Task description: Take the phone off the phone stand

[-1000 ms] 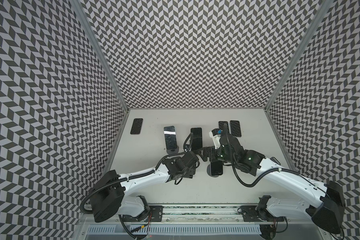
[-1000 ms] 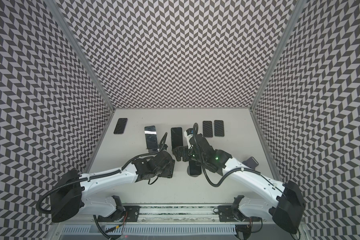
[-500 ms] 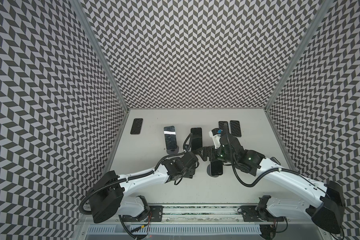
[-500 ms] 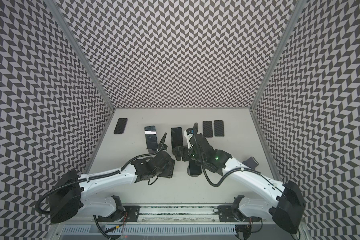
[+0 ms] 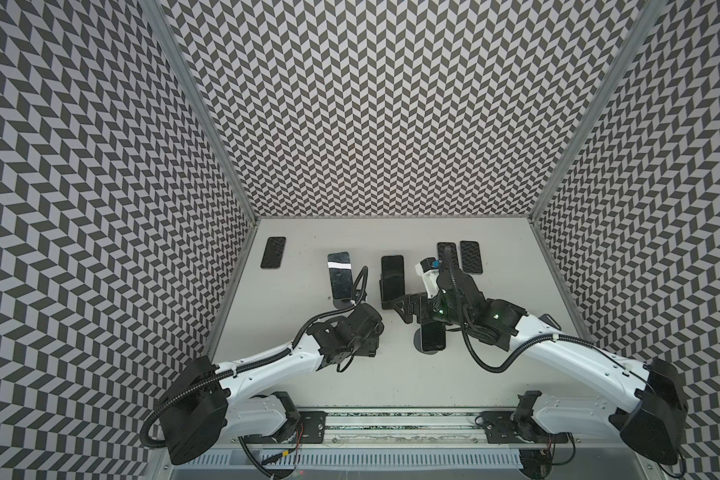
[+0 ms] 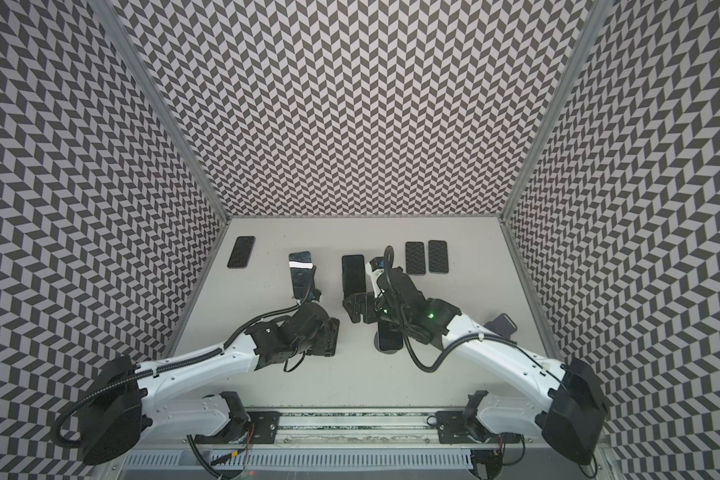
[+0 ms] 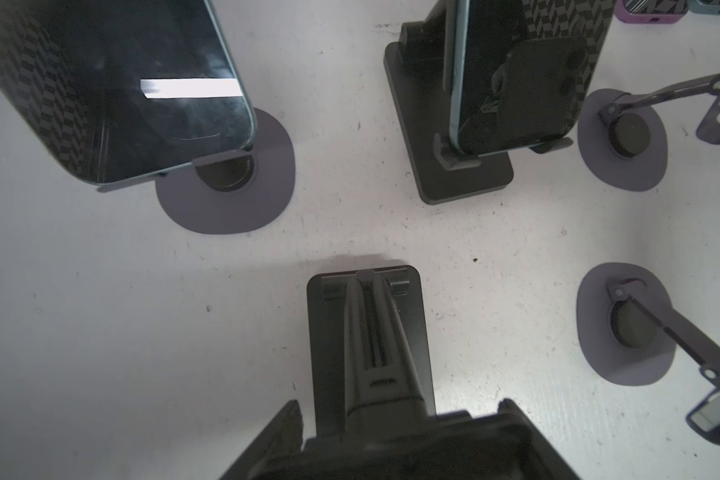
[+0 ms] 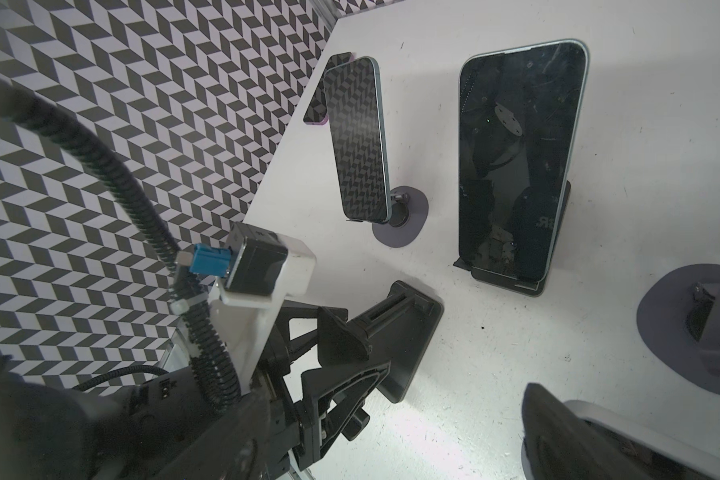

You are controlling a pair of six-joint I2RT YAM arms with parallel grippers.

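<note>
Three phones rest on stands. One phone [image 5: 392, 277] leans on a black rectangular stand mid-table. A second phone [image 5: 340, 279], with a glare stripe, sits on a round-base stand to its left. The third phone [image 5: 433, 338] sits under my right arm. My left gripper [image 7: 395, 415] is shut on the upper part of an empty black phone stand [image 7: 366, 332], whose base lies flat on the table [image 8: 412, 340]. My right gripper [image 5: 408, 316] stands open above the third phone [image 8: 624, 453], one finger [image 8: 549, 424] beside its edge; I cannot tell whether they touch.
Flat on the table lie a phone at the back left [image 5: 273, 252], two patterned phones at the back right [image 5: 470, 256], and one by the right wall [image 6: 503, 324]. An empty round-base stand [image 7: 622, 137] stands right of the middle phone. Patterned walls enclose three sides.
My left gripper has closed the last bit onto the empty stand. The right arm has shifted only slightly, its jaws unchanged.
</note>
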